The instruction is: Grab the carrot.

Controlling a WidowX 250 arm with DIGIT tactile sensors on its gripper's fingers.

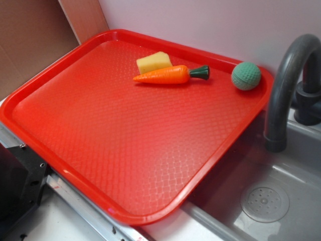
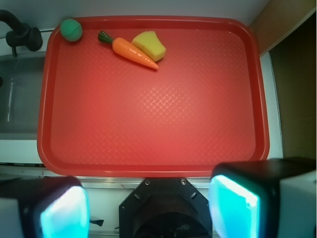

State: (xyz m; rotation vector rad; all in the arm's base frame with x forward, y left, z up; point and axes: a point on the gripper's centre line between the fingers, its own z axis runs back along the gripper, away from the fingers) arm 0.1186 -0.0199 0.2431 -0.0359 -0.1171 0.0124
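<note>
Hand sits at the bottom of the wrist frame, fingers spread wide apart, holding nothing. Glossy tapered carrot lies upper left on the textured red tray, touching a yellow sponge; dimpled green ball sits in the corner.

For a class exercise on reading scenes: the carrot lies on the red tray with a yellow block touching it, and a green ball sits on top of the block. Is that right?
Not quite. The ball is not on the block; it sits apart on the tray, in the corner beyond the stem end of the carrot. The rest holds: the carrot lies on the tray with the block against it. The exterior view shows this.
</note>
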